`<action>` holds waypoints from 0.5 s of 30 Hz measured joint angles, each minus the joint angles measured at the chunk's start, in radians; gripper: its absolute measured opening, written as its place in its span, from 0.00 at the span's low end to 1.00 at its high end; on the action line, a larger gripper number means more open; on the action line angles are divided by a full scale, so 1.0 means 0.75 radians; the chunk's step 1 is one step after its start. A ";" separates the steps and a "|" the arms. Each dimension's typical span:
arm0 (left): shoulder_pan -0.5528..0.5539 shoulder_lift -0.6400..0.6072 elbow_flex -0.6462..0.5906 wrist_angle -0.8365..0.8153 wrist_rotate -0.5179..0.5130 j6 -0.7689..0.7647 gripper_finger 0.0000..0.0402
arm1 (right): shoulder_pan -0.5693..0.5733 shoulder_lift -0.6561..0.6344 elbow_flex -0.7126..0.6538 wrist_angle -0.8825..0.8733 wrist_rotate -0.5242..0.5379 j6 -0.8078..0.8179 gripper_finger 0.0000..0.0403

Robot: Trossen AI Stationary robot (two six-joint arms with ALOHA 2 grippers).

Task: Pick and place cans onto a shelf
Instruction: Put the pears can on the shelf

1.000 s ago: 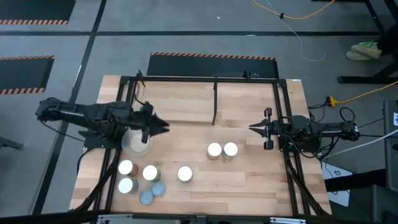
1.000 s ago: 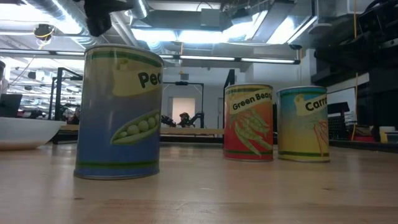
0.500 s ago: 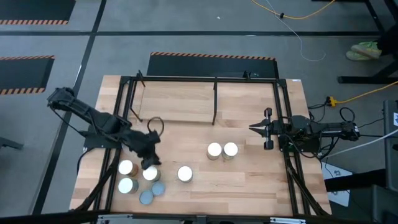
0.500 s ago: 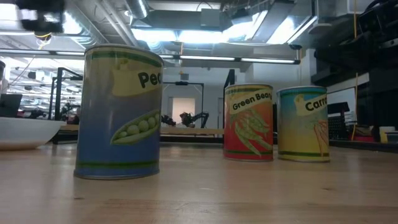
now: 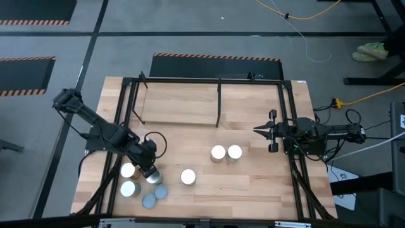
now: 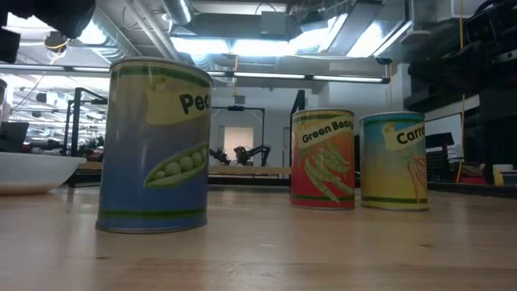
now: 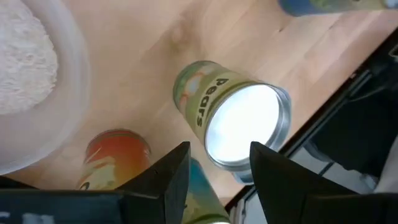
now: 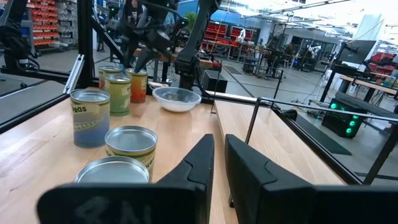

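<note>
High view: the left gripper (image 5: 149, 170) hangs over the can cluster at the table's front left, shelf (image 5: 180, 104) well behind; a slanted descent could topple neighbours. Low view: 3 cans stand upright, untouched. Left wrist view: fingers (image 7: 168, 174) apart above the pears can (image 7: 239, 124), off-centre, so 1 finger may strike the rim. Right wrist view: right gripper (image 8: 217, 163) waits nearly closed by 2 cans.
</note>
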 joint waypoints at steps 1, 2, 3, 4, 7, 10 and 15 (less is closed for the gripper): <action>0.000 0.016 0.000 -0.002 0.001 0.004 0.40 | 0.000 0.000 0.000 0.000 0.000 0.000 0.11; 0.000 0.031 0.000 0.000 0.001 0.005 0.40 | 0.000 0.000 0.000 0.000 0.000 0.000 0.11; 0.000 0.046 0.000 0.001 0.001 0.005 0.40 | 0.000 0.000 0.000 0.000 0.000 0.000 0.11; 0.000 0.059 0.000 -0.002 0.001 0.006 0.40 | 0.000 0.000 0.000 0.000 0.000 0.000 0.11; 0.001 0.097 0.000 0.001 0.001 0.008 0.40 | 0.000 -0.001 0.000 0.000 0.000 0.000 0.11; 0.001 0.137 0.000 -0.002 0.002 0.009 0.40 | 0.000 -0.001 0.000 0.000 0.000 0.000 0.11; 0.001 0.175 0.002 0.007 0.018 0.010 0.40 | 0.000 -0.001 0.000 0.000 0.000 0.000 0.11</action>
